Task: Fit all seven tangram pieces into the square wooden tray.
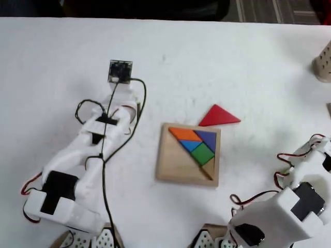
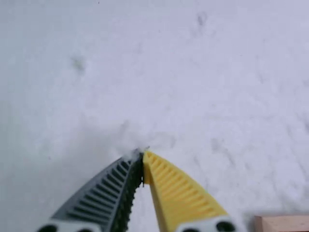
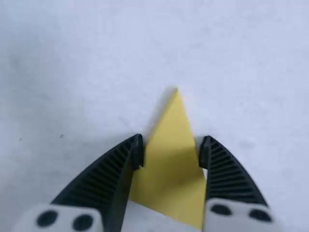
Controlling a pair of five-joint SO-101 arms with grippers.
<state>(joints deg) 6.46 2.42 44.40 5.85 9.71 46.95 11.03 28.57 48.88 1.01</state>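
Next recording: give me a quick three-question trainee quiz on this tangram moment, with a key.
1. True or false: the red triangle lies inside the wooden tray.
2. What sits between the fingers of the right gripper? A) the red triangle B) a yellow triangle C) nothing
3. Fill in: the left gripper is ____ (open or shut).

Key: 1 false, it lies on the table just outside the tray's far edge. 2 B. 3 shut.
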